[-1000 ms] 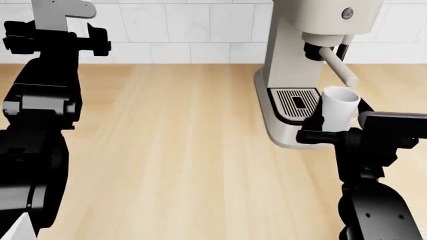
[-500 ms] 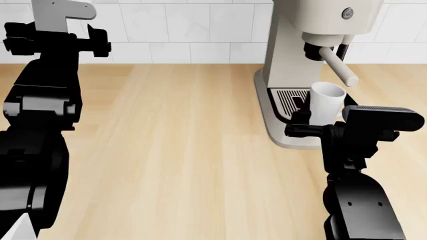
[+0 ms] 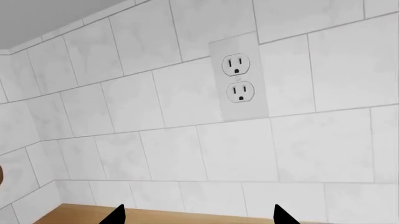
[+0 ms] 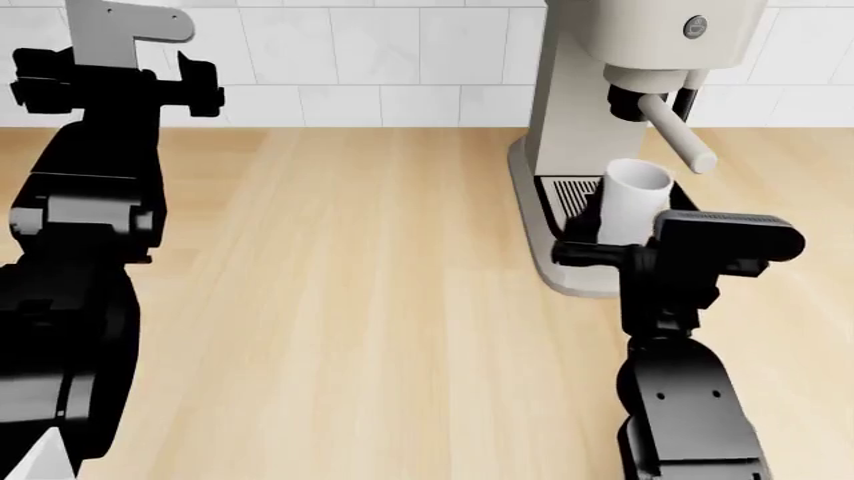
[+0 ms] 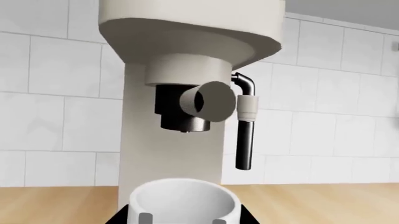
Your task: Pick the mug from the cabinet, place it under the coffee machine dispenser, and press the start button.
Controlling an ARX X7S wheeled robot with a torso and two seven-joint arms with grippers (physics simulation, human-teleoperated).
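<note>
The white mug (image 4: 633, 199) stands upright over the right part of the cream coffee machine's (image 4: 587, 90) drip grille (image 4: 574, 192). My right gripper (image 4: 627, 243) is shut on its lower wall. In the right wrist view the mug's rim (image 5: 184, 200) fills the space between the dark fingertips (image 5: 118, 218). The dark dispenser (image 5: 181, 114) hangs above and beyond it. The start button (image 4: 695, 27) is on the head's front. My left gripper (image 3: 198, 218) is open, raised at the far left and facing the tiled wall.
The slanted cream steam wand (image 4: 677, 134) juts out just right of the mug. A dark pipe (image 5: 244, 140) hangs beside the dispenser. A wall outlet (image 3: 238, 77) sits in the tiles. The wooden counter (image 4: 360, 260) stretches left of the machine.
My right gripper has carried the mug left and inward, from beside the machine's base to over the drip grille under the head. The left arm has stayed still.
</note>
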